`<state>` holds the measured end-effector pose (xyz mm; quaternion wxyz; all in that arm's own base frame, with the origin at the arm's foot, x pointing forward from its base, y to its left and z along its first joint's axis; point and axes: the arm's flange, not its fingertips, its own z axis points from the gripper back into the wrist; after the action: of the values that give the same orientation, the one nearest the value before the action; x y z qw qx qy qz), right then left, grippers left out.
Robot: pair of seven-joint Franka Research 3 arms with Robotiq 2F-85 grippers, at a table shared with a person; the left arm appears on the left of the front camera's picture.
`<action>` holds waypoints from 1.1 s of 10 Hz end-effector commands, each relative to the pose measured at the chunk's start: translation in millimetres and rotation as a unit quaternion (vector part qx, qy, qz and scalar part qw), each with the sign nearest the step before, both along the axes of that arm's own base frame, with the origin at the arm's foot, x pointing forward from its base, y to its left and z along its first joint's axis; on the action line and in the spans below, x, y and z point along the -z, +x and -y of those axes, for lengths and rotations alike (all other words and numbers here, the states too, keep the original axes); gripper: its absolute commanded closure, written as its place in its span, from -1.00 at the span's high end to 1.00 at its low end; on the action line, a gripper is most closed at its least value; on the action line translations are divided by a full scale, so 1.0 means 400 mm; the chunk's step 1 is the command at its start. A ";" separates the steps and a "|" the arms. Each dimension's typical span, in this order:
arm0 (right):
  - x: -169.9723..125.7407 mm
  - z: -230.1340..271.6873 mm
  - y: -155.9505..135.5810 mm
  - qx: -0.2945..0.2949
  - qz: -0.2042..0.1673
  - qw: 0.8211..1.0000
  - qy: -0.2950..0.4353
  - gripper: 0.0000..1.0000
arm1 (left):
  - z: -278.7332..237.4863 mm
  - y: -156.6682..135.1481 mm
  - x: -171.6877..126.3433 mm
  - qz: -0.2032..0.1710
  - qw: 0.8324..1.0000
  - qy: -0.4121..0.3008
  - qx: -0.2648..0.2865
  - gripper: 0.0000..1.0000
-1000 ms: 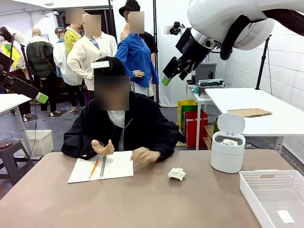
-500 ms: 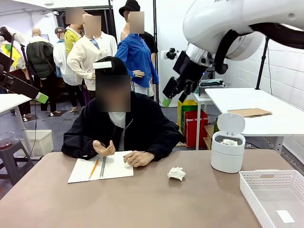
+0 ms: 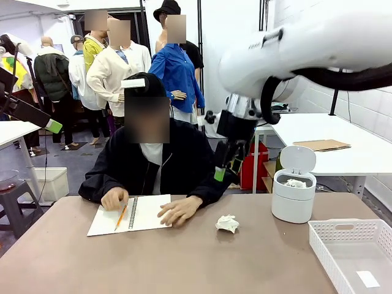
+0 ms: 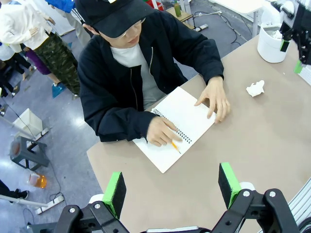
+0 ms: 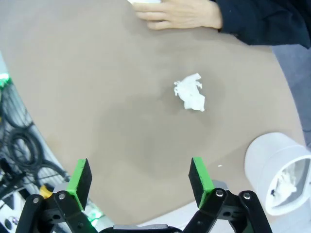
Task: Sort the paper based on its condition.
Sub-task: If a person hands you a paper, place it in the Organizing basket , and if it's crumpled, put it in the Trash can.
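Brown table (image 3: 153, 257) carries a paper wad (image 5: 190, 94) well below the wide-spread, empty right pincer (image 5: 141, 182).

The bin (image 5: 281, 173) is cut by the right wrist picture's right edge, and the wad (image 5: 285, 182) inside it shows partly. The basket (image 3: 357, 253) runs off the front picture's corner. A label (image 3: 367, 279) in it (print, if any) is too small to read.
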<state>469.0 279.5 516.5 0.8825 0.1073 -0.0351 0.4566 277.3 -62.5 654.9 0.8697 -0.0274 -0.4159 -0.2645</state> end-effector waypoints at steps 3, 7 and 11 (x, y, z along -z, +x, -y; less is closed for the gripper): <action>0.085 -0.008 0.083 -0.022 0.053 0.998 -0.034 1.00 | -0.004 -0.003 0.001 -0.004 1.000 -0.001 0.001 1.00; 0.152 0.002 0.154 0.000 0.080 0.997 -0.017 1.00 | -0.004 -0.003 0.001 -0.004 1.000 -0.001 0.001 1.00; 0.152 0.004 0.139 -0.004 0.071 0.997 -0.027 1.00 | -0.004 -0.003 0.001 -0.004 1.000 -0.001 0.001 1.00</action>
<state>521.5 281.1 457.8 0.8770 0.0510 -0.0832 0.4704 277.3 -62.5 654.9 0.8697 -0.0274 -0.4159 -0.2644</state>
